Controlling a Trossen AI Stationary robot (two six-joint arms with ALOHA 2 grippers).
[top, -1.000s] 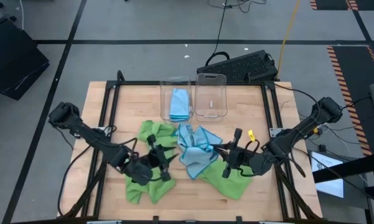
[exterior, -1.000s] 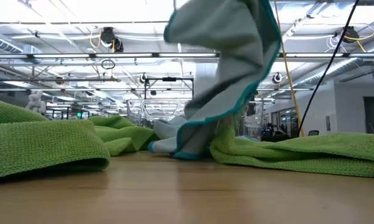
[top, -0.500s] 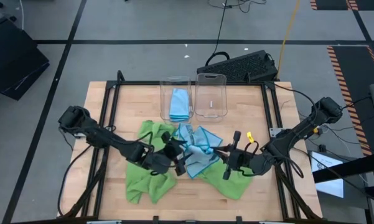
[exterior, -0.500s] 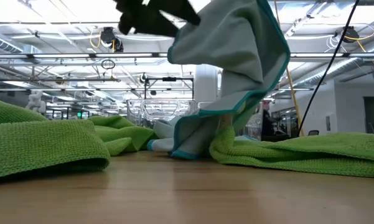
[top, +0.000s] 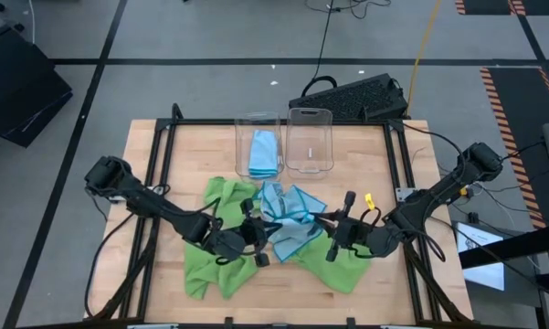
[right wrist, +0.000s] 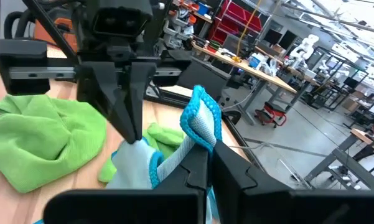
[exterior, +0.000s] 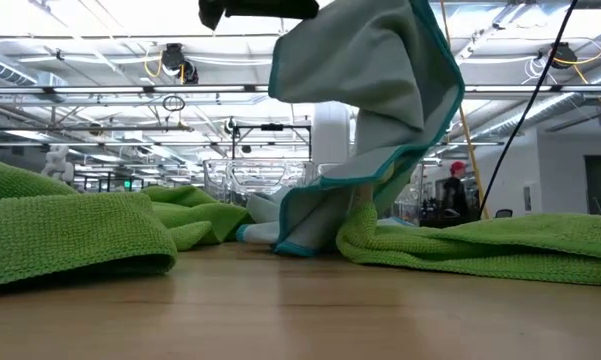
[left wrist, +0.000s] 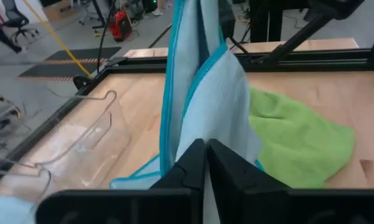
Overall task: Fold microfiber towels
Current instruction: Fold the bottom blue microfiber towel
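A light blue microfiber towel (top: 288,219) with a teal hem is held up at the table's middle between both grippers. Its lower end (exterior: 300,238) rests on the wood. My left gripper (top: 267,234) is shut on it from the left, my right gripper (top: 318,223) from the right. One lime green towel (top: 215,260) lies crumpled under the left arm, and another (top: 345,267) lies under the right gripper. A folded light blue towel (top: 265,153) sits in the left clear bin (top: 258,123). My left gripper pinches the light blue towel (left wrist: 202,127) between its two fingers, coming nearly level from the table's left. The cloth rises beyond the fingertips, folded in several layers. Its lower part hangs down to the table. My right gripper pinches a teal-hemmed corner (right wrist: 200,121) of the same towel between its two fingers, coming nearly level from the table's right. The corner sticks out past the fingertips. The rest of the cloth falls away toward the left gripper and the table.
Two clear bins stand side by side at the far middle, the right one (top: 311,139) without a towel. A black case (top: 352,96) lies beyond the table's far edge. Bare wood shows at the near edge and in the far corners.
My left gripper has gone from above the left green towel toward the table's right, to the blue towel. It was partly open on the way and has shut on the cloth. The towel's raised part has spread a little wider.
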